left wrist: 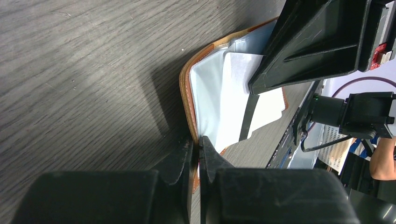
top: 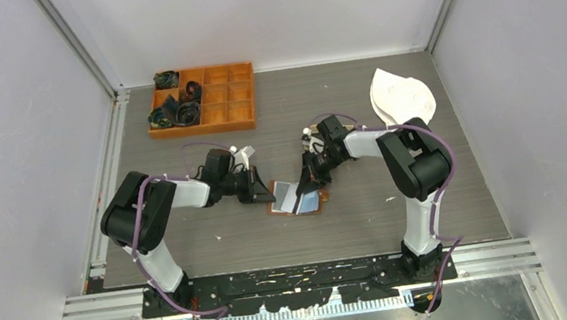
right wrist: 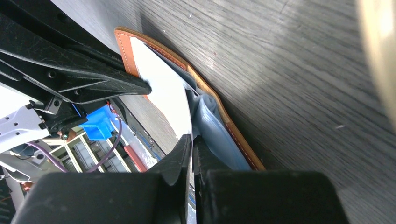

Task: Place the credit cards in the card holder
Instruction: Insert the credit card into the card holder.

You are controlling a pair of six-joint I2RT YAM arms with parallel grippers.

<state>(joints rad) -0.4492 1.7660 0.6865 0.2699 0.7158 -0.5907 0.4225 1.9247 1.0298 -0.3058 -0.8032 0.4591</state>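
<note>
Down at the L claw (left wrist: 196, 154) tips: jaws pinched nearly together, w/ the thin brown leather rim of the card holder (left wrist: 186, 88) caught btwn them. Reads as an anchor grip, pinning the open wallet to the table (top: 402, 219) so it can't skate while a card goes in.

Over to the R claw (right wrist: 191, 142): also narrow, nipping what looks like the near edge of a white card (right wrist: 163, 93), which lies across the grey-blue lining (right wrist: 212, 123). Judgement: mid-insertion, card not yet seated in a pocket.

Card holder sits open at mid-table, just ahead of both bases, claws meeting over it from either side. Fingers v. close to each other, so little room there; a wrong nudge prob knocks them together. Wallet's front edge faces open tabletop, giving room to draw back that way.

Orange compartment box (top: 216, 103) is well apart at back left, no obstacle. Other cards: can't tell whether any are already tucked in.
</note>
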